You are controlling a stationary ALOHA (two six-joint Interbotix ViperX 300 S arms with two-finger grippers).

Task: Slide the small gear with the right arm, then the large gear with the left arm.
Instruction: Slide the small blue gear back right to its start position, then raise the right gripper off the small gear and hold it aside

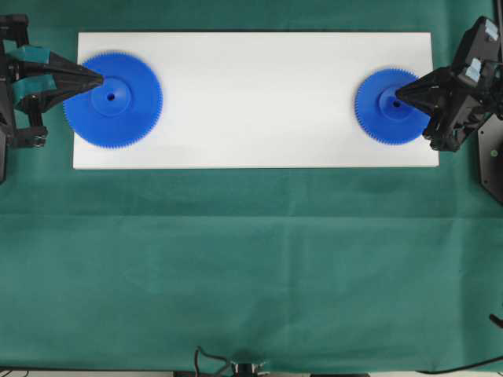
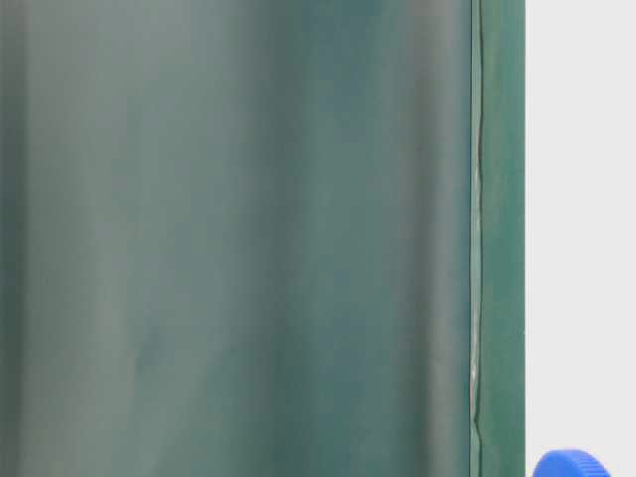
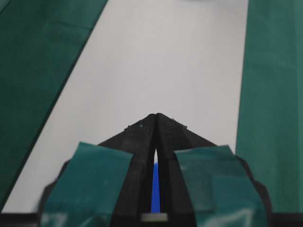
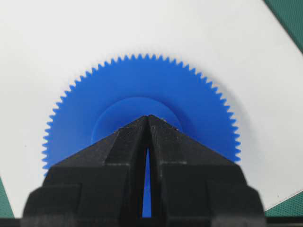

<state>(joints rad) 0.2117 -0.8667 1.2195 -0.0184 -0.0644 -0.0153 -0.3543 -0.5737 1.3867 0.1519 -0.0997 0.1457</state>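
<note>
Pressing clenched right gripper point(image 1: 399, 93) on small gear point(image 1: 377, 118) hub nr board point(image 1: 259, 102) right edge, prepping inward slide; left gripper point(image 1: 100, 78) clenched, waiting on large gear point(image 1: 126, 118).

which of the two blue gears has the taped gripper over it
The larger blue plastic toothed gear at the white board's left end; the teal-patched left gripper points over it. The smaller blue gear sits under the all-black right gripper.

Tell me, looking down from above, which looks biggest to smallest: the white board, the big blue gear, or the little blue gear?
In the overhead view:
1. white board, the largest by far; both gears lie on it.
2. large gear, near its left end.
3. small gear, near its right end, clearly narrower.
</note>
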